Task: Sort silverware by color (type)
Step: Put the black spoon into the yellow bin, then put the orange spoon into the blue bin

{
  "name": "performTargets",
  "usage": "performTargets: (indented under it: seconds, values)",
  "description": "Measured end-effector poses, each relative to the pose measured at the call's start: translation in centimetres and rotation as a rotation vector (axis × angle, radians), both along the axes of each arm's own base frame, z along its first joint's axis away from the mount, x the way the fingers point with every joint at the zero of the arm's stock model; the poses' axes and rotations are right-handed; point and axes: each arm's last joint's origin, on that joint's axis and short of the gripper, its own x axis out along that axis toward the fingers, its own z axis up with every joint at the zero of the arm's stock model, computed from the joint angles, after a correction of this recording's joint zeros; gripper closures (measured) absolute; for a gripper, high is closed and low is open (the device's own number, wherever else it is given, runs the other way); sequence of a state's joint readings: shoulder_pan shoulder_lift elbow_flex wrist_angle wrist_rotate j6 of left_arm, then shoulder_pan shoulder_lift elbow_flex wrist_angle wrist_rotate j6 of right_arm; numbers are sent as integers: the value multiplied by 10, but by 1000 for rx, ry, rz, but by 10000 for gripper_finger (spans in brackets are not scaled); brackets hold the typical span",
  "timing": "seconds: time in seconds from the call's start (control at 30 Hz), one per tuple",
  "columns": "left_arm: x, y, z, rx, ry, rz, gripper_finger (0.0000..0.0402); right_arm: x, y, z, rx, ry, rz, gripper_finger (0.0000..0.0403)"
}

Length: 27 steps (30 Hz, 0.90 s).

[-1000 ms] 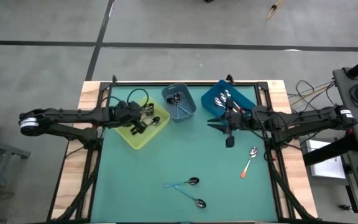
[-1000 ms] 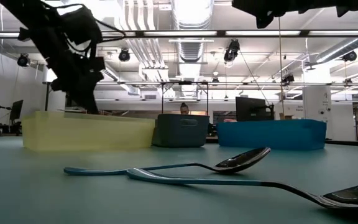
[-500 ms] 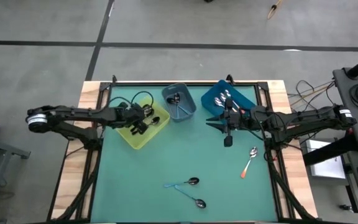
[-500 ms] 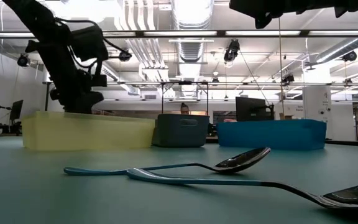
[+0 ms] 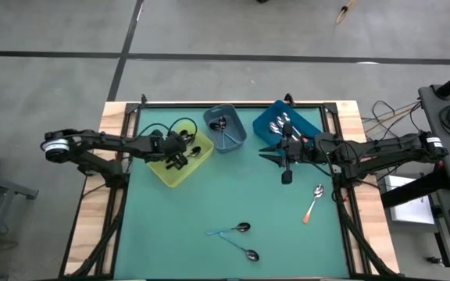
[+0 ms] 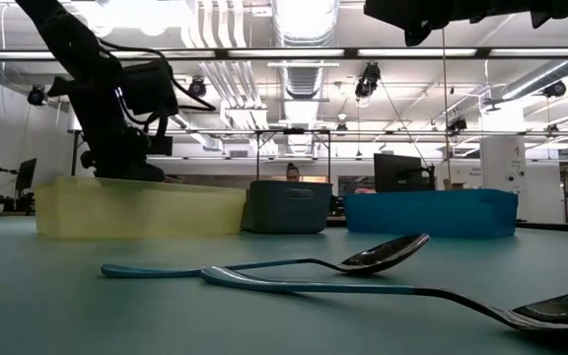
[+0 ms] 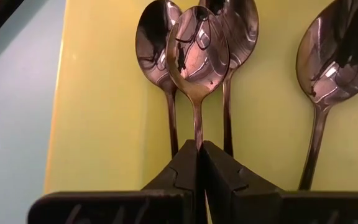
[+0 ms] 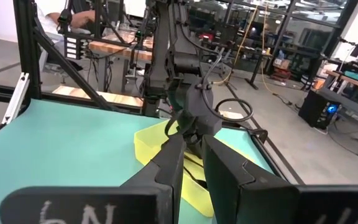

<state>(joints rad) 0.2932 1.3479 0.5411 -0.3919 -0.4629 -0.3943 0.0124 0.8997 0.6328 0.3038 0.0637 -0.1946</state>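
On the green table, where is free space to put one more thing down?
The table is bare on its left side, below the yellow bin, and in the middle. Crowded spots: near the two blue-handled spoons and the orange-handled spoon.

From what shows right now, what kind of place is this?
Most likely a robotics lab or workshop: exposed ceiling ducts overhead, benches with monitors behind, and a teal table framed in black rails.

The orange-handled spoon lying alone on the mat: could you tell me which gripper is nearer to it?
The right. The right gripper hangs just up-table and slightly left of the orange-handled spoon; the left gripper is across the table, over the yellow bin.
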Motion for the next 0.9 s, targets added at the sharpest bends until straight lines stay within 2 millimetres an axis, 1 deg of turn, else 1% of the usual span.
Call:
performTargets:
  seconds: [0.1,0.43,0.7,0.8,0.9]
  values:
    - [0,0,0,1,-3,0,400,0,0,0,0,1,0,351]
    - [1,0,0,2,-5,0,375,0,0,-1,0,8,0,351]
    - [1,0,0,2,-9,-1,373,0,0,-1,0,8,0,351]
    - [2,0,3,5,-23,1,373,0,0,-1,2,8,0,351]
    - [6,-1,11,16,-49,-16,372,0,-1,-1,26,6,-22,351]
